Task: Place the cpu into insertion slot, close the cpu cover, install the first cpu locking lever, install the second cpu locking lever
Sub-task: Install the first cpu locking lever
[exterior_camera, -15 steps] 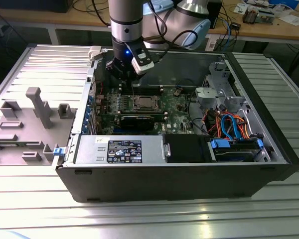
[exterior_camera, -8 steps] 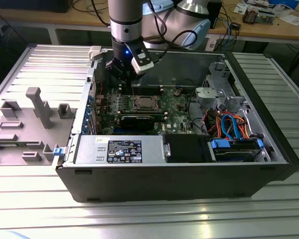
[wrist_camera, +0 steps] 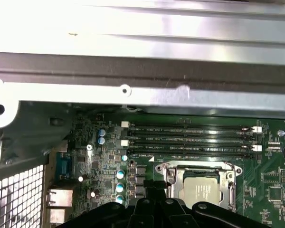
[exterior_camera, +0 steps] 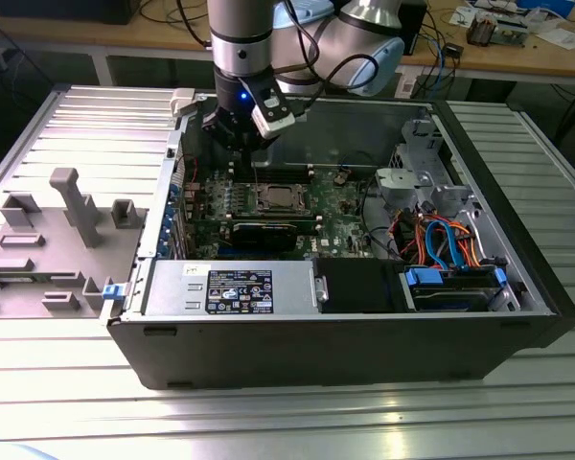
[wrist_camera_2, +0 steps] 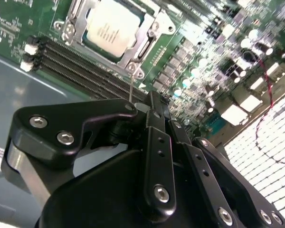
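Jaws of the gripper (wrist_camera_2: 153, 102): pressed together, nothing pinched, tip hovering just beside the corner of the insertion slot (wrist_camera: 167, 178), near a thin upright locking lever (wrist_camera_2: 131, 88). Cpu (wrist_camera_2: 113, 27): seated flat in the slot, pale top showing through the window of the cpu cover (wrist_camera_2: 154, 26), which lies down over it. Step in hand, by judgement: second locking lever, with placement, cover and first lever done. Calls for a fine approach to a slender wire and a firm press down and under its catch. Beside the slot: long black memory slots (wrist_camera_2: 80, 64), apart from the jaws yet close enough to foul a wide sweep. Beyond: capacitors (wrist_camera: 119, 187) and a red wire (wrist_camera_2: 266, 95) over the green board. In the exterior view, from the socket: power supply (exterior_camera: 230, 287) at six o'clock, drive cables (exterior_camera: 441, 240) at three o'clock, case wall (exterior_camera: 168, 192) at nine o'clock, hemming the arm. Farthest, at nine o'clock on the bench (exterior_camera: 38, 383): grey fixture (exterior_camera: 72, 206).
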`<state>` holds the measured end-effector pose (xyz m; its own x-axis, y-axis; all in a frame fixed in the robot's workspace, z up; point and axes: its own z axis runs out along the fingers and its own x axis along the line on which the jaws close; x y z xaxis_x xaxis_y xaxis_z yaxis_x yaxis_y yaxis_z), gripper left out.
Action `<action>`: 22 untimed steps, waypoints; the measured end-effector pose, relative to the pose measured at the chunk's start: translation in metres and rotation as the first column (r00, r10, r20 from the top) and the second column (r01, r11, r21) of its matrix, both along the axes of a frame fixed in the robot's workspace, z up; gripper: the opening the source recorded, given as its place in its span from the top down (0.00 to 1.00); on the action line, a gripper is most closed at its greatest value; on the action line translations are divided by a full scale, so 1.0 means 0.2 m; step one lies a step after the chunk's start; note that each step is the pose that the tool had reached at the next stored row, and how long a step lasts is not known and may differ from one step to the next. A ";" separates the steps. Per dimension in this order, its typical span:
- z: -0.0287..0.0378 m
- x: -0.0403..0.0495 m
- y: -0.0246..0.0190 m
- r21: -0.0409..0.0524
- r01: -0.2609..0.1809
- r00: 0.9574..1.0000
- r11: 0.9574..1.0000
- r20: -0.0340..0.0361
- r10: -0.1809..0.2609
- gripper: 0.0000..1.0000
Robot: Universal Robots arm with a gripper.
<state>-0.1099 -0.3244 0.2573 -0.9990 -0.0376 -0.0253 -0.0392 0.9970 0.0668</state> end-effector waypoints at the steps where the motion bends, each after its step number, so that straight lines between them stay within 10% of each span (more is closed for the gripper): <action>1: 0.001 0.000 0.007 0.000 0.000 1.000 1.000 0.000 0.000 0.89; 22: 0.009 0.041 0.031 0.000 -0.001 1.000 1.000 0.000 0.001 0.89</action>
<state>-0.1017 -0.3183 0.2590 -0.9990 -0.0381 -0.0254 -0.0397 0.9970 0.0668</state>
